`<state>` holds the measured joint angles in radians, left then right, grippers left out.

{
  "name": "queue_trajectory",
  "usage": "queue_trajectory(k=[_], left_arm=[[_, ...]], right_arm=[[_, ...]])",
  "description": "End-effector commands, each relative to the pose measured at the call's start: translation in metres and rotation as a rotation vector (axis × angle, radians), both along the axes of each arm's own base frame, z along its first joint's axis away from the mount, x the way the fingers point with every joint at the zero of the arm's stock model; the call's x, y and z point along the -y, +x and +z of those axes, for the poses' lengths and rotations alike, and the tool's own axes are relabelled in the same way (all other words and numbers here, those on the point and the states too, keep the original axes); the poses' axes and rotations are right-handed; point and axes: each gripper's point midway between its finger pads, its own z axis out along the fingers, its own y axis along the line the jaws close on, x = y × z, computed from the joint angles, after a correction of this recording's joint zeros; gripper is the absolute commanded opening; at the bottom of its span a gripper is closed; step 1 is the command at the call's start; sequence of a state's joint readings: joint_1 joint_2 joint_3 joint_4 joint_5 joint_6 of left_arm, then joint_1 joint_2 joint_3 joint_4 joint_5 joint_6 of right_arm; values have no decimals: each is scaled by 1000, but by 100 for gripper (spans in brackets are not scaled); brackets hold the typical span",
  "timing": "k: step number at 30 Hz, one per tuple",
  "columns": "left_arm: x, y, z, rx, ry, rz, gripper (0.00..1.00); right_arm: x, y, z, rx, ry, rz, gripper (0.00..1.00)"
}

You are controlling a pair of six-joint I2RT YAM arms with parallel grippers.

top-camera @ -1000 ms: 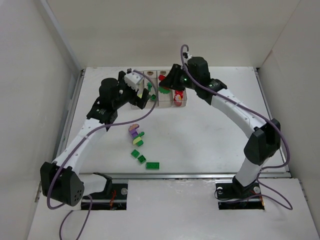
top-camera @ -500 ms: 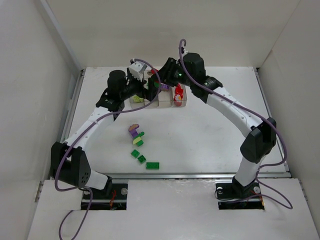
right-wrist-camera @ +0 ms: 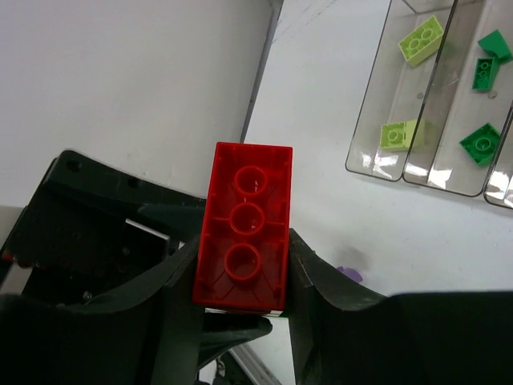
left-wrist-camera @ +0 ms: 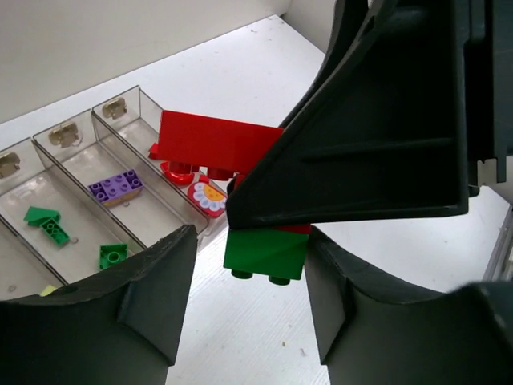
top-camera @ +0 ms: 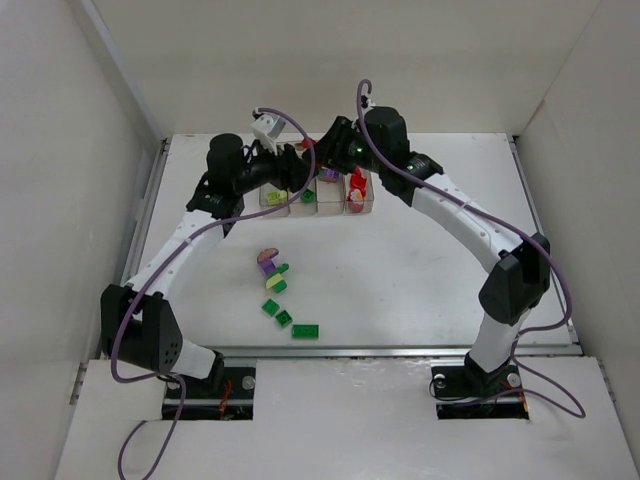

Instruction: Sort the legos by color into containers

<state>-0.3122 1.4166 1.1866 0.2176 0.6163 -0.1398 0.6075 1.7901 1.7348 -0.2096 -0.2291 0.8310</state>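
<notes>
White table (top-camera: 420, 270), white walls on three sides. We note the containers (top-camera: 322, 207) at upper centre of the top view, with both grippers meeting just above them.

Right gripper (right-wrist-camera: 243, 258) is clamped on a red brick (right-wrist-camera: 243, 216), its round tubes facing that wrist camera. From the left wrist, a green brick (left-wrist-camera: 266, 252) sits directly beneath the red brick, touching it. Left gripper (left-wrist-camera: 250, 277) has its jaws apart on either side of the green brick. A gap shows at the frame-left finger; we cannot tell whether the other finger touches.

Inside the containers we see:
- a purple brick (left-wrist-camera: 117, 186)
- dark green pieces (left-wrist-camera: 46, 224) in the neighbouring box
- red pieces with a flower-printed one (left-wrist-camera: 210, 197), partly hidden
- yellow-green bricks (right-wrist-camera: 422, 38)

Loose legos (top-camera: 275, 275) lie lower left of centre in the top view: purple, yellow-green and green, well apart from the containers.
</notes>
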Motion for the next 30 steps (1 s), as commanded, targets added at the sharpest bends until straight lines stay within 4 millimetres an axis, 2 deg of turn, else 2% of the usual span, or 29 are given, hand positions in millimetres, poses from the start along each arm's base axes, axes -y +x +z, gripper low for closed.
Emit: queue_trajectory(k=[1,3,5,6,8,9,11,13,14,17,18,19,21,22,24,25,27,28,29,30], left_arm=[[5,-4,26,71,-30,-39,50],[7,-8,24,60,-29,-62,46],[6,-7,24,67,-24,-63,37],[6,-7,24,67,-24,-63,22],[10,-10,19,58,-21,-72,6],[10,-10,17,49,-19,-72,0],[8,-10,11,42,4,-65,0],[4,-13,0,26,43,-60,0],[2,-15,-9,9,61,-63,0],[-1,-16,-31,-44,118,-64,0],[-1,-14,-47,-81,137,-68,0],[0,-11,-45,-76,145,-71,0],[0,-7,-57,-105,171,-78,0],[1,-5,-59,-114,174,-79,0],[0,4,-57,-95,196,-65,0],[-4,16,-62,-94,220,-25,0],[-10,38,-62,-60,248,53,0],[-13,54,-77,-80,271,93,0],[-16,65,-81,-75,292,122,0],[-20,81,-75,-47,313,168,0]], right_arm=[[-1,0,36,85,55,-1,0],[-1,0,32,78,50,-1,0],[1,-2,37,85,55,-1,0],[1,-2,37,85,55,-1,0],[1,-2,32,78,50,-1,0],[3,-2,37,87,53,-13,0],[16,9,27,65,44,-53,0],[31,20,32,76,43,-105,0],[46,32,31,78,40,-149,0],[71,55,36,123,14,-217,0],[72,59,38,137,7,-227,0],[79,68,30,140,-20,-249,0],[85,77,36,159,-22,-269,0],[89,86,28,155,-38,-280,0],[93,95,22,154,-50,-290,0],[95,104,17,155,-62,-296,0],[92,108,11,165,-82,-277,0],[90,110,11,174,-89,-262,0],[87,111,2,174,-108,-244,0],[87,111,2,180,-115,-242,0]])
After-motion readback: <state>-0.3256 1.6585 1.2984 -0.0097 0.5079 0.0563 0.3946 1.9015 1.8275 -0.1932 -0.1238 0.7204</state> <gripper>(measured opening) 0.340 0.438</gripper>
